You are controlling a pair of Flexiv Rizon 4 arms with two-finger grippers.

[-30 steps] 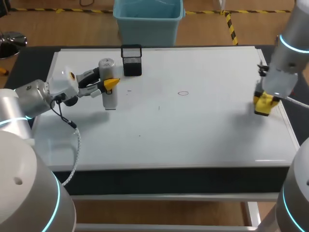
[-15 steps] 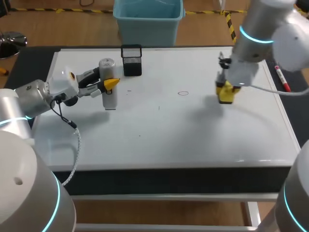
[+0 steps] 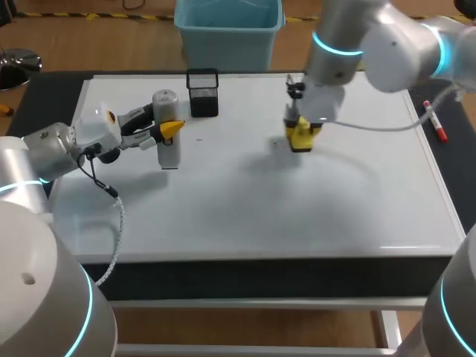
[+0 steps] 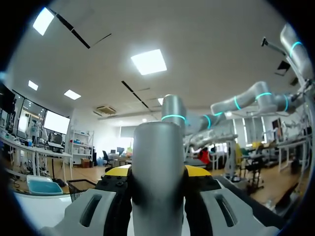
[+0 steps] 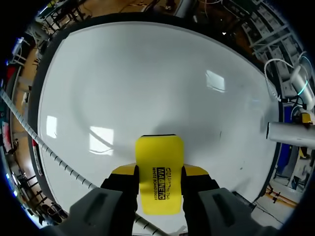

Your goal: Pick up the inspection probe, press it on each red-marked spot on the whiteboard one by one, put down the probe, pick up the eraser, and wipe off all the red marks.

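Your right end effector (image 3: 300, 138) grips the eraser (image 5: 158, 152) well apart from the mesh cup (image 3: 202, 94); your left end effector (image 3: 168, 127) holds the probe (image 3: 169, 151) beside it.

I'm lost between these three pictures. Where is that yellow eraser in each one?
Head view: eraser over the whiteboard's middle, in the right gripper.
Left wrist view: not in it.
Right wrist view: eraser between that gripper's fingers, above the whiteboard.
Shared landmark: the grey probe, filling the left wrist view, far off beside the eraser in the right wrist's.
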